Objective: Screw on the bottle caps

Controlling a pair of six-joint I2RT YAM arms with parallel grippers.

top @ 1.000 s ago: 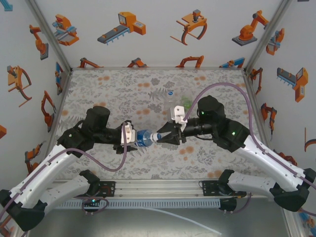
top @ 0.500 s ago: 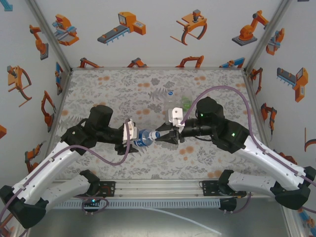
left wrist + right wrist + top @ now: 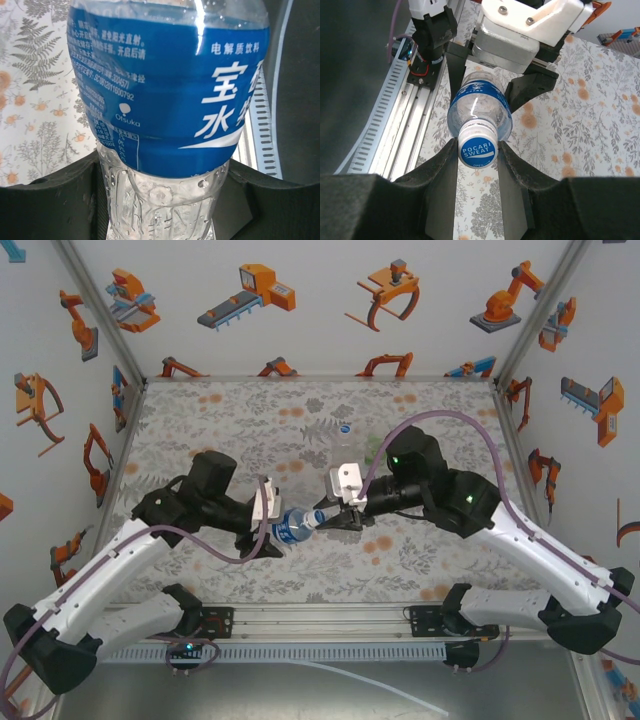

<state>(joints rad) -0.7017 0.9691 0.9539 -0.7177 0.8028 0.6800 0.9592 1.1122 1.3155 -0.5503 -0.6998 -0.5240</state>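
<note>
Blue-labelled Pocari Sweat bottle [image 3: 480, 102] is held sideways in mid-air, white-and-blue cap [image 3: 477, 150] sat on its neck; clear bottle [image 3: 347, 430] and green-tinted bottle [image 3: 374, 447] are parked behind.

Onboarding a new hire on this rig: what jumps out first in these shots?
The blue-labelled bottle is held sideways between the two arms, over the middle of the flowered table. The left gripper clamps its body, while the right gripper pinches its cap, which reads Pocari Sweat. Behind the right arm sits a green-tinted bottle.
</note>
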